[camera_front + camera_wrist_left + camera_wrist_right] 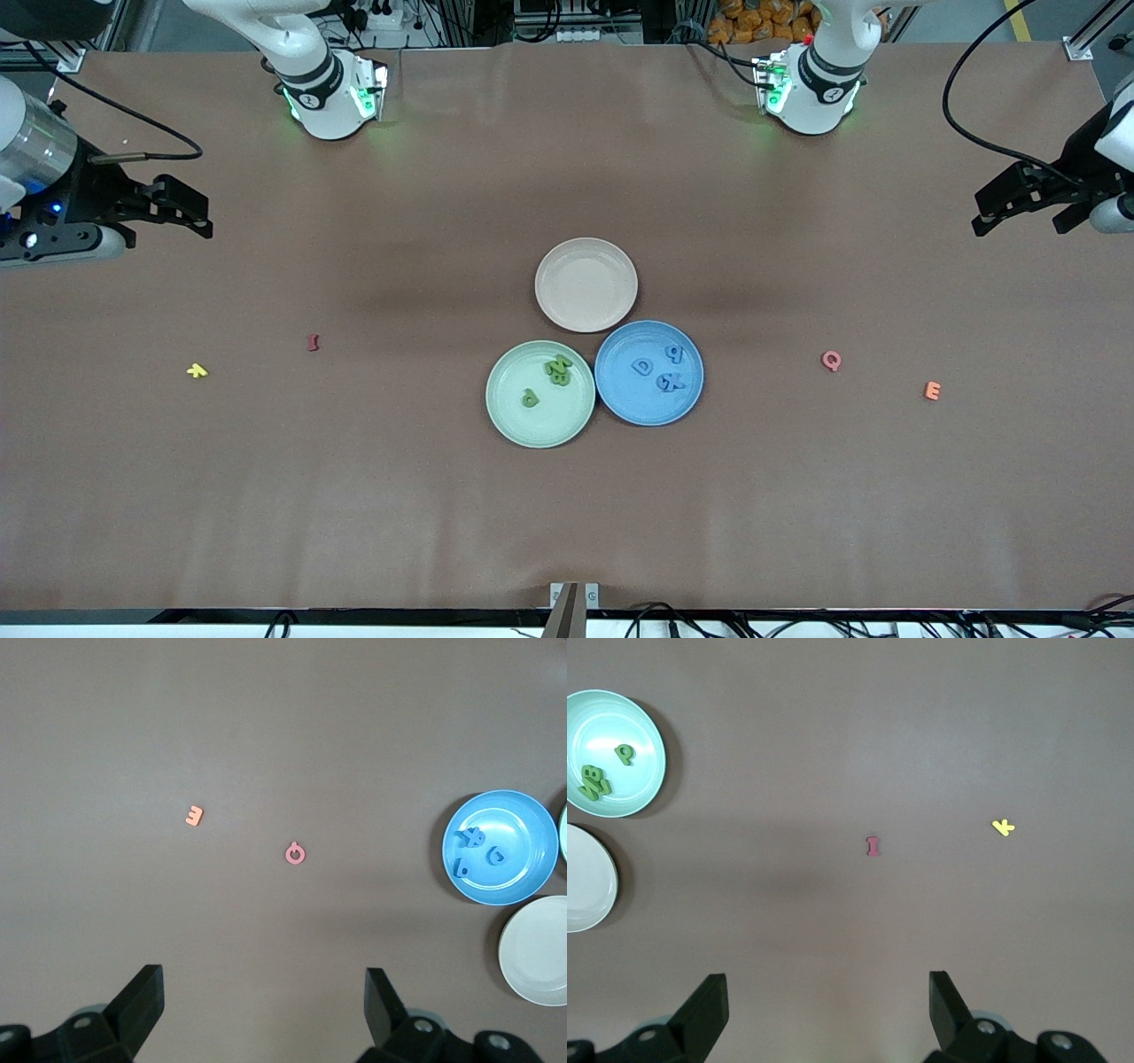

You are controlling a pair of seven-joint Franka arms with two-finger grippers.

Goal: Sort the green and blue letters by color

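Note:
Several green letters lie in the green plate (532, 427): a heap (558, 369) and a lone P (530, 398). Several blue letters lie in the blue plate (638, 405) beside it: a D (642, 366), a P (675, 354) and a heap with the X (671, 382). The left wrist view shows the blue plate (514, 881) with its letters (469, 837). The right wrist view shows the green plate (620, 722) with its letters (596, 780). My left gripper (1019, 217) (264, 992) is open and empty, raised at the left arm's end of the table. My right gripper (168, 226) (828, 997) is open and empty, raised at the right arm's end.
An empty beige plate (586, 284) lies near both plates, farther from the front camera. A pink Q (831, 360) (296, 853) and an orange E (932, 391) (194, 816) lie toward the left arm's end. A dark red letter (313, 342) (873, 846) and a yellow letter (197, 370) (1003, 827) lie toward the right arm's end.

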